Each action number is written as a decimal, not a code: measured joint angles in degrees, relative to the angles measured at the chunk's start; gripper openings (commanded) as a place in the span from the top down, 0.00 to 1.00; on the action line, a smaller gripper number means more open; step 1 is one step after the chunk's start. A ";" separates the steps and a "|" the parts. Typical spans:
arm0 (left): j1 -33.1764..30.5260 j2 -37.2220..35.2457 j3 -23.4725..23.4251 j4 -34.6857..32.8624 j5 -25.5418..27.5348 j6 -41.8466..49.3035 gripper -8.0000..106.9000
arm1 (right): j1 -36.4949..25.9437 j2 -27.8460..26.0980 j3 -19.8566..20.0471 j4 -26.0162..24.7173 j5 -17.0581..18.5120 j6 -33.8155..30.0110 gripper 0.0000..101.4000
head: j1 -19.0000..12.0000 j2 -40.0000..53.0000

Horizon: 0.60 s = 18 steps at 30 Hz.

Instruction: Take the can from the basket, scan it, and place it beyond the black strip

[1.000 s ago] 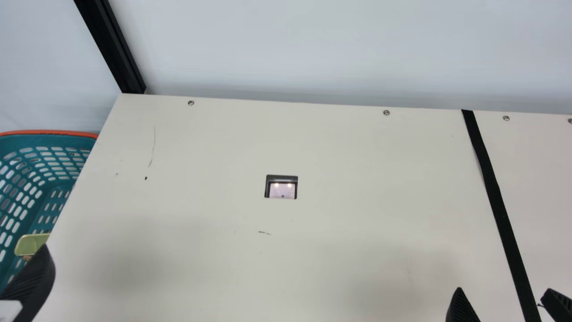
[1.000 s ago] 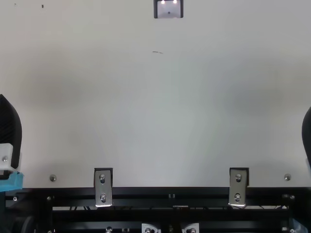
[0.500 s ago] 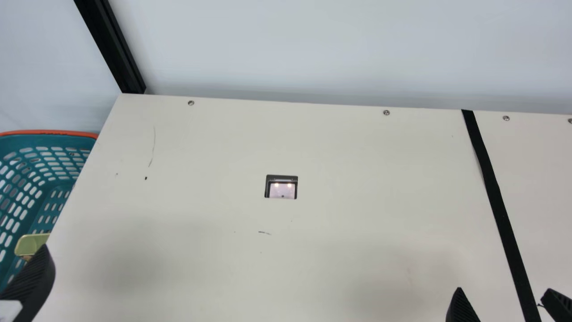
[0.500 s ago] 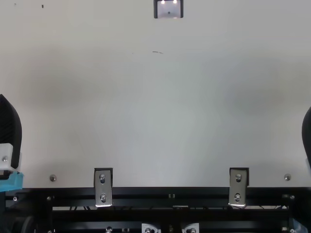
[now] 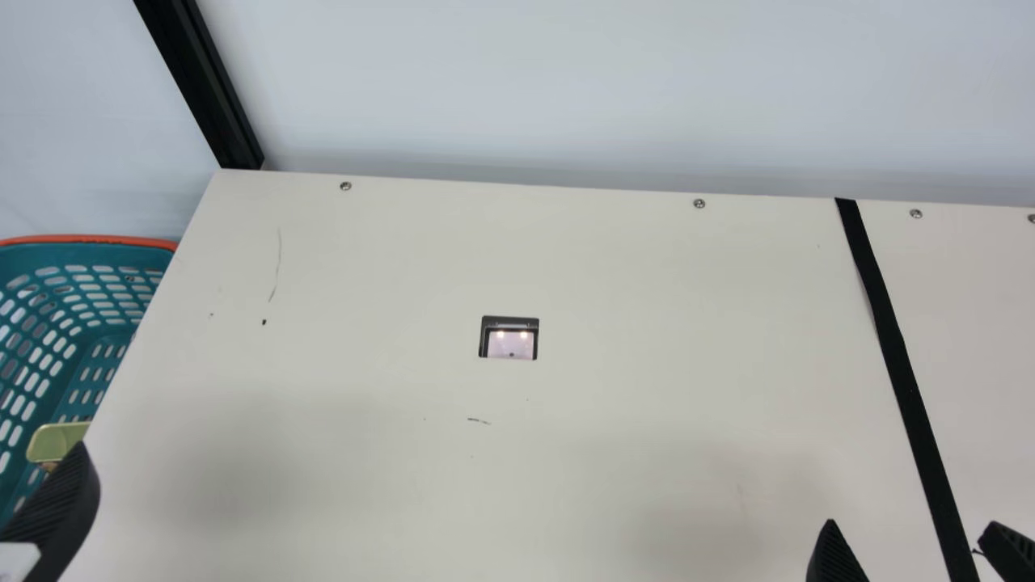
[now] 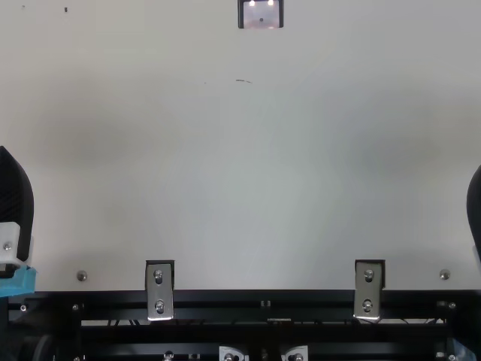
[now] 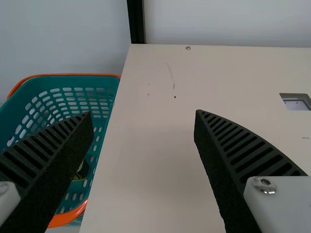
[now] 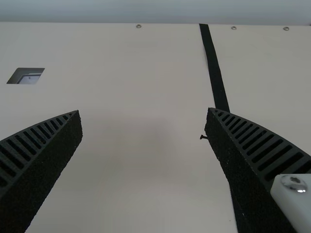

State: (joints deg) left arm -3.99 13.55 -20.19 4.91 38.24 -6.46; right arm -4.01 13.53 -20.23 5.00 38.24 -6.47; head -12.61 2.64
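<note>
Your left gripper (image 5: 58, 501) has its two fingers spread wide, with nothing between them; in the main view one finger partly covers the can (image 5: 58, 442), which lies in the blue-green basket (image 5: 89, 240) at the left side of the table (image 5: 647, 275), its pale yellow-green part showing; your right gripper (image 5: 911, 525) is spread too and holds nothing, and in that view the near end of the black strip (image 5: 897, 347) shows between its fingers; the scanner (image 5: 511, 343) sits set into the tabletop, its lights on.
</note>
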 measured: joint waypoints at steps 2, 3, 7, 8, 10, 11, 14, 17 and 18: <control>0.00 0.00 0.00 0.00 0.00 0.00 0.15 | 0.00 0.00 0.00 0.00 0.00 0.00 0.00 | 0.29 0.00; 0.00 0.00 0.00 0.00 0.00 0.00 0.15 | 0.00 0.00 0.00 0.00 0.00 0.00 0.00 | 0.29 0.00; 0.00 0.00 0.00 0.00 0.00 0.00 0.15 | 0.00 0.00 0.00 0.00 0.00 0.00 0.00 | 0.59 0.88; 0.00 0.00 0.00 0.00 0.00 0.00 0.15 | 0.00 0.00 0.00 0.00 0.00 0.00 0.00 | 0.88 1.17; 0.00 0.00 0.00 0.00 0.00 0.00 0.15 | 0.00 0.00 0.00 0.00 0.00 0.00 0.00 | 0.88 2.35; 0.00 0.00 0.00 0.00 0.00 0.00 0.15 | 0.00 0.00 0.00 0.00 0.00 0.00 0.00 | 0.88 3.23; 0.00 0.00 0.00 0.00 0.00 0.00 0.15 | 0.00 0.00 0.00 0.00 0.00 0.00 0.00 | 0.88 5.28; 0.00 0.00 0.00 0.00 0.00 0.00 0.15 | 0.00 0.00 0.00 0.00 0.00 0.00 0.00 | 0.88 8.50; 0.00 0.00 0.00 0.00 0.00 0.00 0.15 | 0.00 0.00 0.00 0.00 0.00 0.00 0.00 | 0.88 9.38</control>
State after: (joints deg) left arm -3.99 13.55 -20.19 4.91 38.24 -6.46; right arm -4.01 13.53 -20.23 5.00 38.24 -6.47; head -11.73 12.02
